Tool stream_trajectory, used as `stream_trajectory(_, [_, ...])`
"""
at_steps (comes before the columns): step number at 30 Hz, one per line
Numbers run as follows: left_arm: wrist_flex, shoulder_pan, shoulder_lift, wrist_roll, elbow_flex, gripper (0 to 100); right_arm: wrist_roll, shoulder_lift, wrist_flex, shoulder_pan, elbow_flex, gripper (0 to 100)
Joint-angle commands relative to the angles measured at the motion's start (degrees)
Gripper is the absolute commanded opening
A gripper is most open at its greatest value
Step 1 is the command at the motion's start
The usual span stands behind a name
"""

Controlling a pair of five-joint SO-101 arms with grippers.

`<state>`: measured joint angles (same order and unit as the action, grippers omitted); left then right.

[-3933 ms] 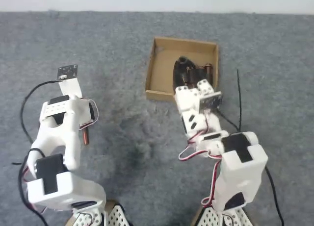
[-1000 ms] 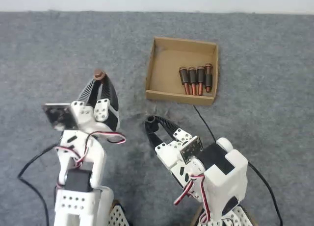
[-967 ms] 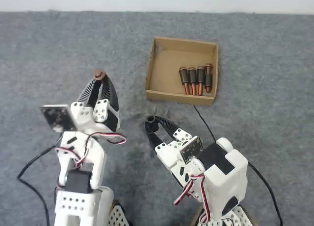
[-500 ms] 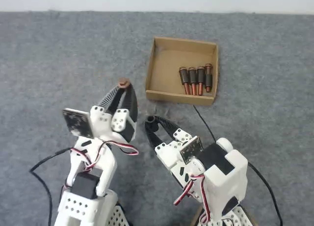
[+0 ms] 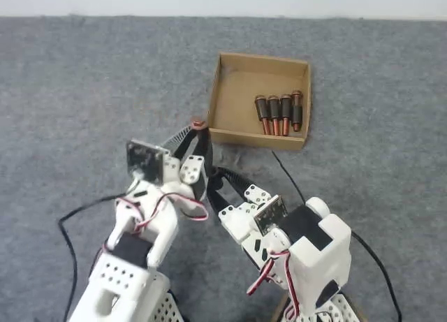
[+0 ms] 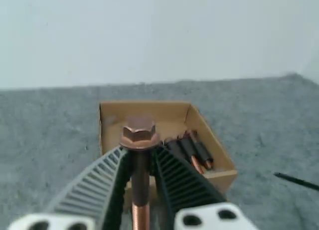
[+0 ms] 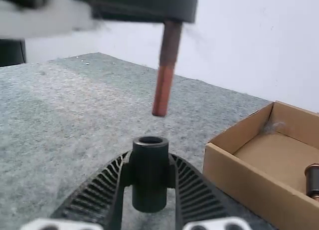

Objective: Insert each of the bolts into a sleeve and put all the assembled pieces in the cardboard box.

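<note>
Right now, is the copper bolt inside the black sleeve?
No, the bolt hangs above the sleeve, its tip clear of the open top.

Copper hex-head bolt point(image 6: 139, 135), vertical, tip just above the upright black cylindrical sleeve point(image 7: 149, 172); brown cardboard box point(image 5: 237, 91) at 1 o'clock holds four assembled pieces point(image 5: 279, 114) side by side.

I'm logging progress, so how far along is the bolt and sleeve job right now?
Done: four assembled pieces lie in the cardboard box. In hand: the left gripper holds a bolt above the sleeve upright in the right gripper, not yet inserted. Left: insert it and box that piece.
</note>
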<state>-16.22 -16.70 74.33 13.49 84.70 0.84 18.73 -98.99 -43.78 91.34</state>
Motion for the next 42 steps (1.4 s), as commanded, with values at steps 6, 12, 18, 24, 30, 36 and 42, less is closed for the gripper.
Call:
stream_trajectory(6, [10.3, -0.3, -11.4, 5.2, -3.2, 1, 0.8, -0.4, -0.4, -0.3, 1.4, 0.7])
stream_trajectory(12, [10.2, -0.3, -7.6, 6.8, -0.3, 1, 0.6, -0.4, -0.4, -0.3, 1.4, 0.7])
stream_trajectory(18, [9.9, -0.3, 1.9, 7.5, 4.1, 1, 0.5, -0.4, -0.4, -0.3, 1.4, 0.7])
stream_trajectory(24, [9.9, -0.2, 10.3, 7.5, 9.5, 1, 0.5, -0.4, -0.4, -0.3, 1.4, 0.7])
stream_trajectory(30, [9.8, -0.2, 12.6, 7.5, 11.1, 1, 0.5, -0.4, -0.4, -0.3, 1.4, 0.7])
stream_trajectory(36, [9.8, 0.1, 12.7, 7.6, 10.2, 1, 0.6, -0.3, -0.4, -0.3, 1.4, 0.7])
stream_trajectory(42, [2.6, 4.0, 12.7, 13.5, 5.3, 1, 0.8, -0.3, 3.2, -0.3, -0.4, 0.7])
